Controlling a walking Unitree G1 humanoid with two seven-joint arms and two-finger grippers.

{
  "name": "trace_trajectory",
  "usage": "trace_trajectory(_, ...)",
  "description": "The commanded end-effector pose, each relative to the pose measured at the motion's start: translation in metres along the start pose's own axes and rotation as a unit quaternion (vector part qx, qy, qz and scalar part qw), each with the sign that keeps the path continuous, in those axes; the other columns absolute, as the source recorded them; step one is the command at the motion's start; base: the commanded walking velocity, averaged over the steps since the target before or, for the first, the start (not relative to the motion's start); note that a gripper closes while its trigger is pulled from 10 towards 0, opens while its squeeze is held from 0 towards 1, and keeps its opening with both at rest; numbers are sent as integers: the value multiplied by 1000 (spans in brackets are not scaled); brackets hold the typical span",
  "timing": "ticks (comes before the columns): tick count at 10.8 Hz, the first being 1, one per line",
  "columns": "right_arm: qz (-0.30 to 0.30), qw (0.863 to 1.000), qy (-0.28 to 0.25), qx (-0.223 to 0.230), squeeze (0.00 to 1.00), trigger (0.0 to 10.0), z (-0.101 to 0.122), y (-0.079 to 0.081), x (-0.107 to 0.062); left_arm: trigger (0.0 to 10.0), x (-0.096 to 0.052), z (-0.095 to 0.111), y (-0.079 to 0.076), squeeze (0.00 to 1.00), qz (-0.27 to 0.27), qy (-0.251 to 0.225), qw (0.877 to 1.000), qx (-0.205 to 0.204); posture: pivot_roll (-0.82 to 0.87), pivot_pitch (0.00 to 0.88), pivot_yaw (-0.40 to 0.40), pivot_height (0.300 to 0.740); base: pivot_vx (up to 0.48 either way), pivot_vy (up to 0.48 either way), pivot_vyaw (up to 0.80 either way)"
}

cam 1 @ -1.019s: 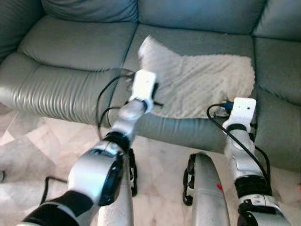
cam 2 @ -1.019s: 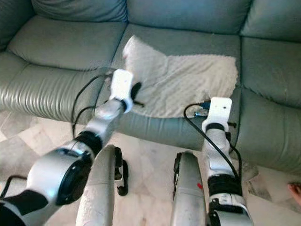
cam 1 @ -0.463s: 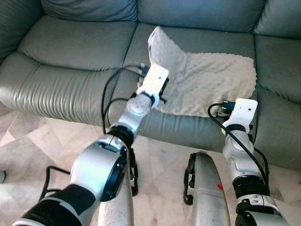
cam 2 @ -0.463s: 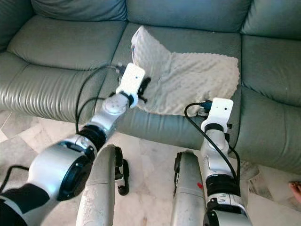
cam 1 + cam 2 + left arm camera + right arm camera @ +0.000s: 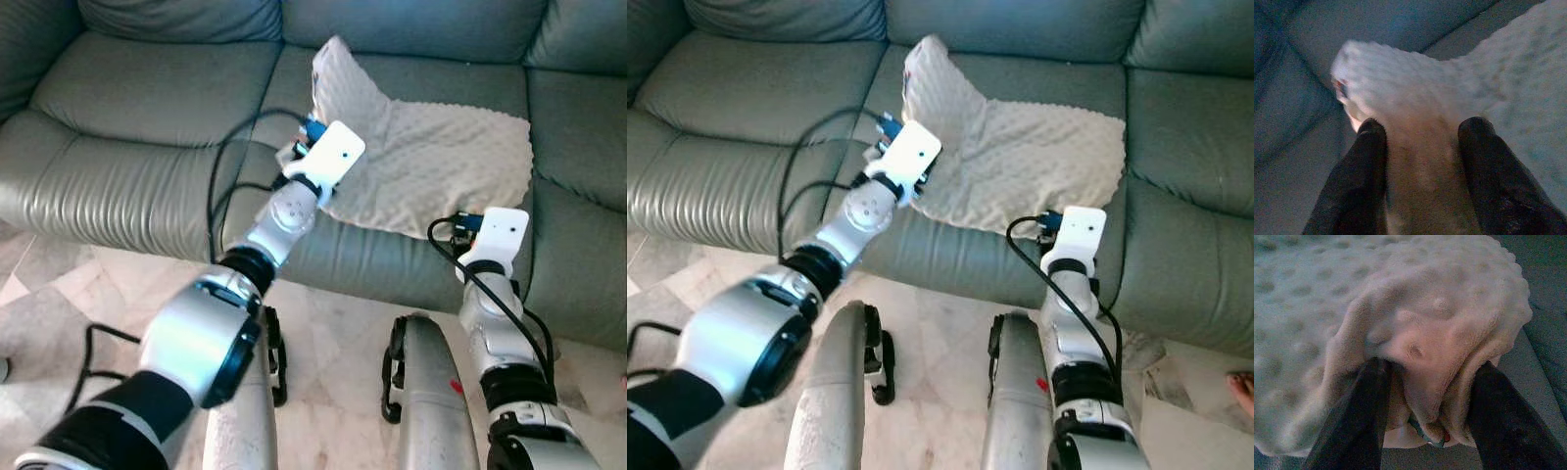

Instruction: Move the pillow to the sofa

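left gripper (image 5: 1422,147) pinches the pillow (image 5: 431,166) at its raised corner | right gripper (image 5: 1427,396) pinches the near edge | pillow lies widthwise across the sofa (image 5: 147,108) seat, ahead of both

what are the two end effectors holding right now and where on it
Both hold the pillow lying on the sofa. The left end effector pinches its raised corner; the right end effector grips bunched fabric at the opposite front corner.

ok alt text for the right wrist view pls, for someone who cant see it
Seen from the right wrist, two black fingers straddle a bunched corner of a cream, dimple-textured pillow, fabric pressed between them. The pillow lies on a grey-green sofa, whose leather shows along one edge.
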State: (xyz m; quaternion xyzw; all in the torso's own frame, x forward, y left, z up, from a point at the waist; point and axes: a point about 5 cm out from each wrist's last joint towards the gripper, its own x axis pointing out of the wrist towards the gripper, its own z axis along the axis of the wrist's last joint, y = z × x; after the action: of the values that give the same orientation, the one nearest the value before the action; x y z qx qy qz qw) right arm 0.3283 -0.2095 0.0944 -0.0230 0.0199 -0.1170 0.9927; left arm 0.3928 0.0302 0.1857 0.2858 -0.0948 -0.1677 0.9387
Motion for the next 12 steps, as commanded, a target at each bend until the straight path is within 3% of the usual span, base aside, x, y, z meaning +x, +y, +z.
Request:
trace_trajectory(1,12,1000,22,-4,1000,10000,-12,2,-4,10000,-1,-6,7,1000,20,15,999,30,-45,334,144,620,0,0,0)
trace_trajectory(2,14,999,32,-12,1000,10000,-17,-4,-5,10000,-2,-11,17,1000,43,24,998,45,-44,325,138,620,0,0,0)
trace_trajectory(4,2,998,50,-30,1000,10000,-26,-18,-10,10000,-7,-27,32,1000,72,56,995,36,-43,307,127,620,0,0,0)
trace_trajectory(6,-3,997,62,-39,1000,10000,-37,-27,-24,10000,-18,-48,53,1000,118,81,990,-8,-51,279,113,620,0,0,0)
trace_trajectory(8,-8,997,66,-51,1000,10000,-42,-29,-36,10000,-30,-64,71,1000,153,76,985,-41,-56,253,100,620,0,0,0)
trace_trajectory(10,-10,997,68,-44,1000,10000,-42,-24,-49,10000,-59,-92,84,1000,178,68,979,-73,-40,195,69,620,0,0,0)
trace_trajectory(12,34,998,49,-25,1000,10000,-37,-3,-71,10000,-102,-105,76,1000,187,36,977,-100,-25,126,46,620,0,0,0)
